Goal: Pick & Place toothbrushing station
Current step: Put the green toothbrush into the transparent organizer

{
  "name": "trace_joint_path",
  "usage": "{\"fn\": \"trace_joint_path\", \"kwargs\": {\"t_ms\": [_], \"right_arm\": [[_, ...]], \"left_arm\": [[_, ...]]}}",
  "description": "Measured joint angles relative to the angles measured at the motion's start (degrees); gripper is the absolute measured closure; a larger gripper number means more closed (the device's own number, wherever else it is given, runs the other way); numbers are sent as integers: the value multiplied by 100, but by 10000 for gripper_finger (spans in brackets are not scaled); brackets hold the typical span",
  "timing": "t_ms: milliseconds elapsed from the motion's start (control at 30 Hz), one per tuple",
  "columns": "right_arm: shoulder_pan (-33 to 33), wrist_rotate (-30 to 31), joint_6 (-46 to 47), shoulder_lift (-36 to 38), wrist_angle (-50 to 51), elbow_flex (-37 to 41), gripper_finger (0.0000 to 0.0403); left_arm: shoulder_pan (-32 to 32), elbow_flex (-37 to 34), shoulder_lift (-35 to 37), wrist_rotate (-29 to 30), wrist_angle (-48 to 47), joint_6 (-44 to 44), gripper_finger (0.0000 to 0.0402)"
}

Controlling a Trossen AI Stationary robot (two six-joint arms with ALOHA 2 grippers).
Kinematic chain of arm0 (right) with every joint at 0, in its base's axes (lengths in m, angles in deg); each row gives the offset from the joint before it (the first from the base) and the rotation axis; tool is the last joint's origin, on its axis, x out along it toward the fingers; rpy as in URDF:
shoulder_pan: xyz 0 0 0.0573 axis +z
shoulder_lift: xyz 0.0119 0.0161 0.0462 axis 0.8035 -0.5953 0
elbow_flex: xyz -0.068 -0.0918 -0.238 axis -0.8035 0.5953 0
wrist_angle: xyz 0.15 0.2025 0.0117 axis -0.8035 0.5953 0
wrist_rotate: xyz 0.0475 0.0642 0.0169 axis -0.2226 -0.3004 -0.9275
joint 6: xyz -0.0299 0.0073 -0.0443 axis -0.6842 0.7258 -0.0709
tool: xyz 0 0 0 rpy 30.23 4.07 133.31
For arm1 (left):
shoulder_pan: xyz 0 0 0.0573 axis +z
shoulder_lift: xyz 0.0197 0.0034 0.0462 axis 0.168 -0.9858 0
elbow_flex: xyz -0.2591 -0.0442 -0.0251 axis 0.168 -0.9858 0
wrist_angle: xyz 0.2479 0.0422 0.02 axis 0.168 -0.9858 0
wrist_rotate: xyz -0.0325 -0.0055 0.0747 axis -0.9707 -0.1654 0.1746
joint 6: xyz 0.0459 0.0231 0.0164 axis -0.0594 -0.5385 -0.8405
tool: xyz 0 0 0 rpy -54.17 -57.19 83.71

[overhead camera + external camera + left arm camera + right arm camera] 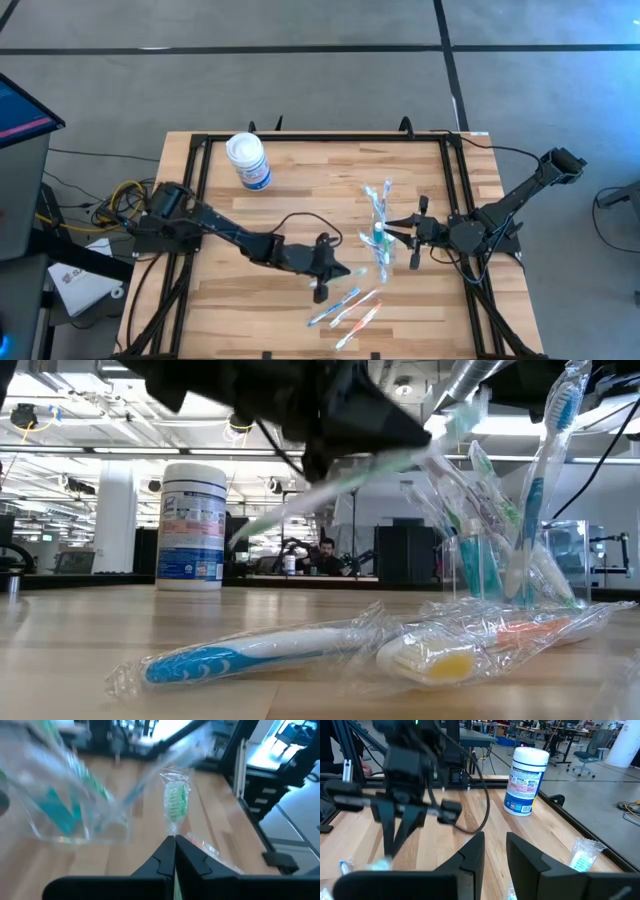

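Note:
My left gripper (pixel 335 272) hangs over the middle of the table, shut on a green toothbrush (pixel 175 802) in clear wrap, which shows as a slanted streak (pixel 370 465) in the low view. To its right stands the clear cup (pixel 379 238) with several wrapped toothbrushes and teal tubes upright in it (pixel 480 565). My right gripper (pixel 398 237) is at the cup's right side, up by the brush tops, its fingers (pixel 470 855) a little apart with nothing showing between them. More wrapped toothbrushes (pixel 345 305) lie flat near the front edge. My left gripper pinches the wrapped green toothbrush between its two fingers at the neck just behind the bristle head (pixel 174 832). The fingers come from the table's left, slanting slightly down, and lie along the brush. The head sticks out past the fingertips, and the brush is lifted clear and tilted. Whether my right gripper touches the cup or a brush in it, I cannot tell.
A white canister with a blue label (pixel 247 160) stands at the far left of the table. A blue-handled brush (pixel 250 650) and an orange one (pixel 470 645) lie in wrap at the near edge. A black frame (pixel 190 200) rims the wooden table.

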Motion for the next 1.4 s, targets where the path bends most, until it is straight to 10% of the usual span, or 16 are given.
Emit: {"fn": "trace_joint_path", "kwargs": {"t_ms": [1400], "right_arm": [[-663,-1093,-1112,-647,-2165,2,332]], "left_arm": [[1359,7,757,-957,2491,-1520,401]]}}
